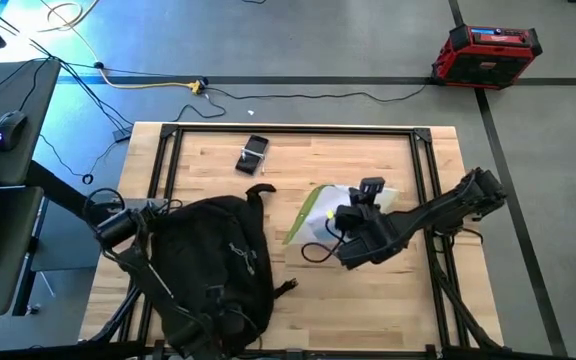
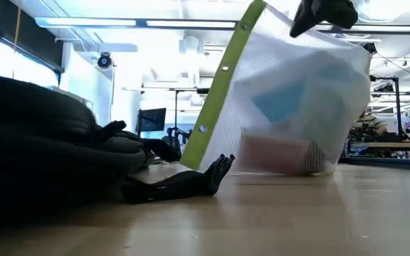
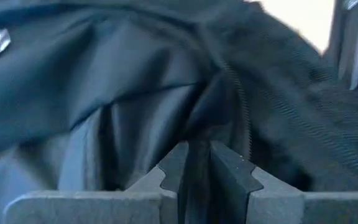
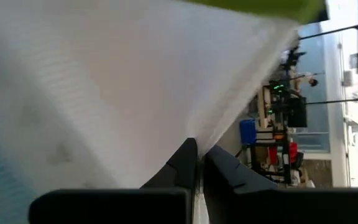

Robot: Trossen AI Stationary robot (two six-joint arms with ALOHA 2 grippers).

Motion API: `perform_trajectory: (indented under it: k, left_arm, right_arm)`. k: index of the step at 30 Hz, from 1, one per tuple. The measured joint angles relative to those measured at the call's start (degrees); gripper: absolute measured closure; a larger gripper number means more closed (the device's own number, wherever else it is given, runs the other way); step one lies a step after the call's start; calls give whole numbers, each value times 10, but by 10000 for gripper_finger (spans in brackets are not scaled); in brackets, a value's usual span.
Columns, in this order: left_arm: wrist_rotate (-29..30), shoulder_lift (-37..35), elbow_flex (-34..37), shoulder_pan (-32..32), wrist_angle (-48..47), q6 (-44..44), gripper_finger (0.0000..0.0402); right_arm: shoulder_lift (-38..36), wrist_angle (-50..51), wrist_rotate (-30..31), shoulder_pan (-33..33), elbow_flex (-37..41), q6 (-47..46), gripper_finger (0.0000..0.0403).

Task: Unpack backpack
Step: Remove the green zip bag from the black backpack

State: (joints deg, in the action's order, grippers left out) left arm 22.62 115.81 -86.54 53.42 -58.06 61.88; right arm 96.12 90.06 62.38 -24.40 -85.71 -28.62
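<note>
Black fabric backpack (image 1: 213,265) is lying on the worktop's (image 1: 388,300) left half, left claw (image 3: 194,177) pinching its cloth, right claw (image 4: 197,163) clenching the translucent pouch (image 2: 297,107) by an edge, which is risking slippage.

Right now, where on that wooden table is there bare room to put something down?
Bare wood lies along the far edge right of the small dark phone-like gadget, and along the near edge. It is crowded at left under the large black fabric backpack and mid-table around the translucent pouch with neon-yellow trim.
</note>
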Motion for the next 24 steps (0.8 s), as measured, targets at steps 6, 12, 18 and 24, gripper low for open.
perform_trajectory:
  k: [6,12,18,24]
  left_arm:
    - [67,-6,-6,2,-41,43,360]
    - [249,-27,-85,-11,-69,-5,360]
    - [244,-60,-115,-49,-193,40,360]
    - [137,-82,-39,-123,-285,95,360]
  right_arm:
    - [-59,-1,71,15,-17,3,403]
    - [-105,0,68,24,-26,-24,403]
    - [-96,0,38,15,-26,-22,403]
    - [-80,-1,38,11,-26,-18,403]
